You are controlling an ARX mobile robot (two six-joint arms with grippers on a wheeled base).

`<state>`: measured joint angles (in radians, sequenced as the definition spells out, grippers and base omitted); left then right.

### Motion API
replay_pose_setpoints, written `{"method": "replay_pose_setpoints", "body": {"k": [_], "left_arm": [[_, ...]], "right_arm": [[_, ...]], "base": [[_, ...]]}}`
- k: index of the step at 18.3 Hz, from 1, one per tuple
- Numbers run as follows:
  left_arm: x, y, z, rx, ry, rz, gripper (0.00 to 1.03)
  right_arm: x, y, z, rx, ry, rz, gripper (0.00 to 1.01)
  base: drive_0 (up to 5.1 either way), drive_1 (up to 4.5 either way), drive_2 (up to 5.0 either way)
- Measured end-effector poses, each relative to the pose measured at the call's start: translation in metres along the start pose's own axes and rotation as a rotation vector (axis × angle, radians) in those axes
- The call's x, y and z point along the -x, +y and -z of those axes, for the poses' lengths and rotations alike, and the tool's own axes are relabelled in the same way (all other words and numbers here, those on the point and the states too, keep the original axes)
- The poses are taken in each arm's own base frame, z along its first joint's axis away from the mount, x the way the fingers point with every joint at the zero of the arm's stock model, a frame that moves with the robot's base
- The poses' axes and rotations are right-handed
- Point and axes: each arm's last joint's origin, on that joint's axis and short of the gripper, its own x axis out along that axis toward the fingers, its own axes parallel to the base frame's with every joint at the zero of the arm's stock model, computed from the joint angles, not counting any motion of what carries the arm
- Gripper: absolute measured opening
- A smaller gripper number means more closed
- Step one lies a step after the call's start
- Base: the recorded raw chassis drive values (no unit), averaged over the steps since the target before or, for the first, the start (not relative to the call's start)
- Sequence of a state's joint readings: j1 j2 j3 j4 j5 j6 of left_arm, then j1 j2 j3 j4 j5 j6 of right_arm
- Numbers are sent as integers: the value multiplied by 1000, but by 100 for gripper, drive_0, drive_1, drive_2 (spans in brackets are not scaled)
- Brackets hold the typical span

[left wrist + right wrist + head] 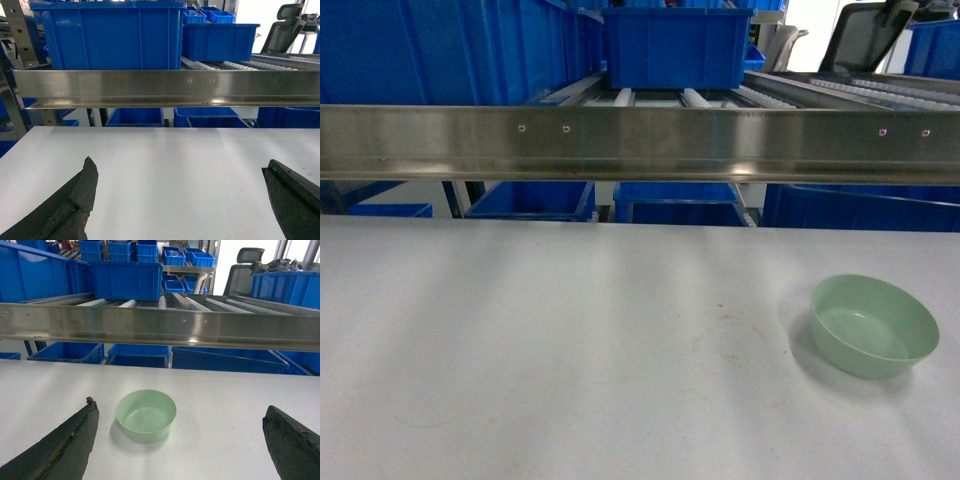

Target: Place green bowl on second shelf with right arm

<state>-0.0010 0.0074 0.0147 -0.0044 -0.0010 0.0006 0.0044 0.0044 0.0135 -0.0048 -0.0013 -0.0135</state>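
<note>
The bowl (873,325) sat upright on the white table (570,350), on the right side and below the steel shelf (640,140), and the right gripper (180,440) was wide open with nothing in it, the bowl a bit left of the middle of its gap. The bowl looked light and smooth, so a bump from one finger could slide or tip it, and lifting it too close could knock it on the shelf's front bar. Only the right wrist view showed the bowl between the fingers; the left wrist view showed the left gripper (180,200) wide open over bare table, and the head view showed no grippers.
</note>
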Motion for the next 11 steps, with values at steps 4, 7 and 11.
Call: {"method": "replay_pose_setpoints", "body": {"k": [4,7,11], "left_arm": [[0,0,0,0,0,0,98],[0,0,0,0,0,0,98],[0,0,0,0,0,0,98]], "right_arm": [[0,0,0,0,0,0,98],[0,0,0,0,0,0,98],[0,0,0,0,0,0,98]], "base": [[0,0,0],[0,0,0],[0,0,0]]}}
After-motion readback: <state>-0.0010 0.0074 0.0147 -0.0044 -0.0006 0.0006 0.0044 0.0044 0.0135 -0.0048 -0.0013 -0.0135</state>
